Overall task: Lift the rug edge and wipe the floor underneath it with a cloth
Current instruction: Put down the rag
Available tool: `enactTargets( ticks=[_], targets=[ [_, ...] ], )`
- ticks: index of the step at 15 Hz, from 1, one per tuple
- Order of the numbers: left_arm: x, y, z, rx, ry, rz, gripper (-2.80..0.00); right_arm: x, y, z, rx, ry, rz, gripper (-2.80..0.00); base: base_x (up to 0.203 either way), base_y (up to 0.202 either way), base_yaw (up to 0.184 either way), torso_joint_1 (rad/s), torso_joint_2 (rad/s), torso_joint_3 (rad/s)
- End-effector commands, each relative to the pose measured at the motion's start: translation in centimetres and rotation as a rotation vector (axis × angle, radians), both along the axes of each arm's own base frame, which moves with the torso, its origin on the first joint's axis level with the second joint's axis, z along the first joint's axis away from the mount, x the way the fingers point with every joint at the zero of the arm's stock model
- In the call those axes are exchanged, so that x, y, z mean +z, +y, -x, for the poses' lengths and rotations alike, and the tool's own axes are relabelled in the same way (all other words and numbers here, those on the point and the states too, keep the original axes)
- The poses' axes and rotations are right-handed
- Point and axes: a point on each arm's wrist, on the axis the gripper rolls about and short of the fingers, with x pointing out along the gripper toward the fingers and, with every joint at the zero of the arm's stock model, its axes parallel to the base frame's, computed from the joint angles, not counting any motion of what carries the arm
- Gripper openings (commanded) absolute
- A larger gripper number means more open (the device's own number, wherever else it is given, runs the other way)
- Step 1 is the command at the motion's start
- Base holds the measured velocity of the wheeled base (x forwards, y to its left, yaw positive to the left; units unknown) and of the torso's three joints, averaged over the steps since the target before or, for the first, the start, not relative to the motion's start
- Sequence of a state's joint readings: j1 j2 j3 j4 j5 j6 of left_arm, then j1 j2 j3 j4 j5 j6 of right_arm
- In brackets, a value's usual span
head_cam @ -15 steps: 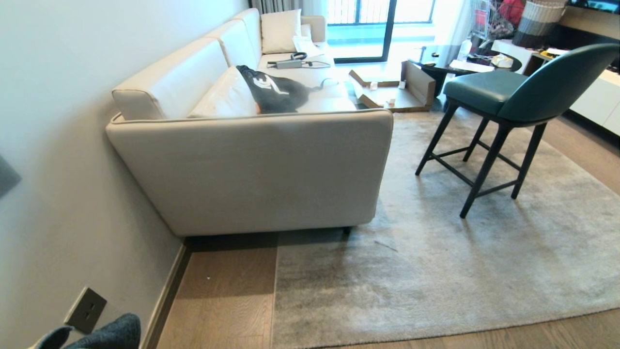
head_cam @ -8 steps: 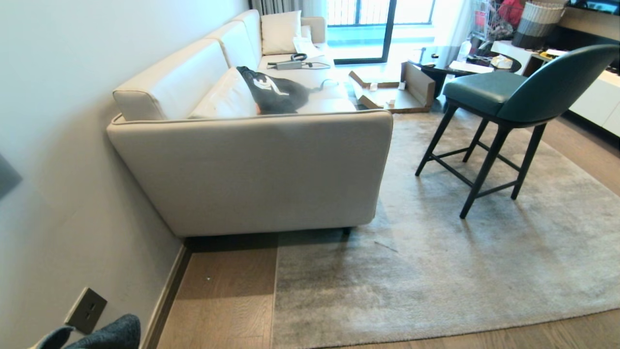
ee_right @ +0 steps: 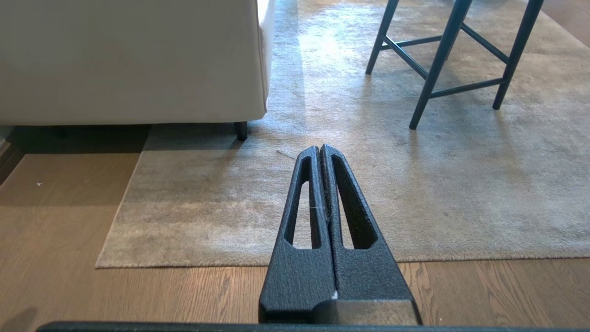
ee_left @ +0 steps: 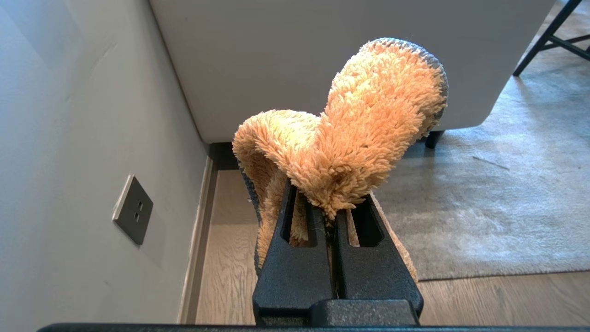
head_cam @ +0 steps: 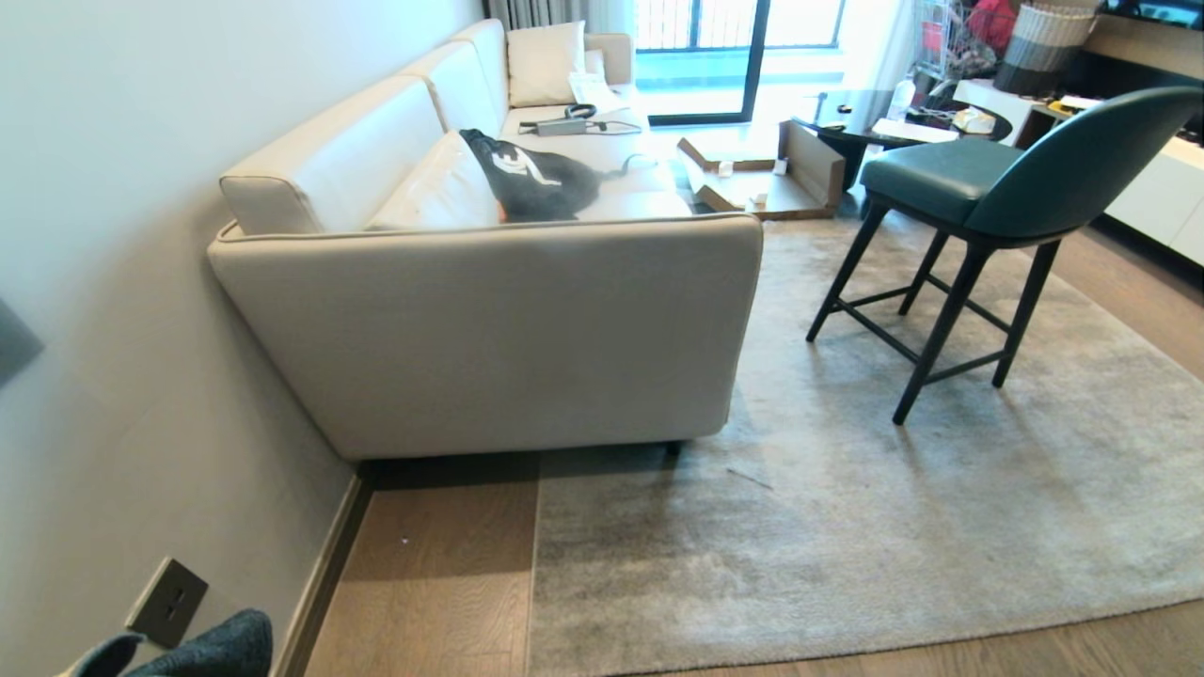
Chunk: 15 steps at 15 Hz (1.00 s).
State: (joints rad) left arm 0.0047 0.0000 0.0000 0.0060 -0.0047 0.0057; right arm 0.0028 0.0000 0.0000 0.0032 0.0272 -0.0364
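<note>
The left gripper (ee_left: 329, 203) pinches the cloth (ee_left: 350, 133), whose tan fluffy face shows only in its wrist view; the head view catches just a grey fold of it at the lower left corner. The right gripper (ee_right: 320, 150), fingers pressed together and empty, hangs above the floor (ee_right: 69, 286) and appears only in its own view. Beyond lies the rug edge (head_cam: 533, 574), flat, its corner showing only in the right wrist view. Farther off stand the sofa (head_cam: 489, 329) and chair (head_cam: 997, 179).

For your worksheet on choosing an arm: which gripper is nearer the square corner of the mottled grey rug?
Probably the left gripper: the right one, shut and empty, hovers well to the right of the rug's corner. The left gripper, shut on the mustard-tan fluffy cloth, sits nearer the wall.
</note>
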Motion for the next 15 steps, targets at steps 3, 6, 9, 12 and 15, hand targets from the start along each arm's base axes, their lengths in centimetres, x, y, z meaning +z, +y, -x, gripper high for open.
enactTargets(
  ticks=[3,6,9,12,15],
  targets=[
    [-0.02,0.00,0.00,0.000,0.002,-0.003,-2.80,0.00,0.00,-0.01,0.001,0.001,0.000,-2.80,0.000,0.000,0.000,0.000,0.00,0.000],
    [-0.02,-0.01,0.00,-0.005,0.002,-0.008,-2.80,0.00,0.00,-0.01,0.001,0.001,0.000,-2.80,0.000,0.000,0.000,0.000,0.00,0.000],
    [0.00,-0.02,0.00,-0.008,0.000,-0.003,-2.80,0.00,0.00,0.00,0.001,0.000,0.000,-2.80,0.000,0.000,0.000,0.000,0.00,0.000],
    [-0.02,-0.01,0.00,-0.005,0.002,-0.008,-2.80,0.00,0.00,0.00,0.001,0.000,0.000,-2.80,0.000,0.000,0.000,0.000,0.00,0.000],
    [-0.02,-0.01,0.00,-0.005,0.002,-0.005,-2.80,0.00,0.00,-0.01,0.001,0.001,0.000,-2.80,0.000,0.000,0.000,0.000,0.00,0.000]
  ],
)
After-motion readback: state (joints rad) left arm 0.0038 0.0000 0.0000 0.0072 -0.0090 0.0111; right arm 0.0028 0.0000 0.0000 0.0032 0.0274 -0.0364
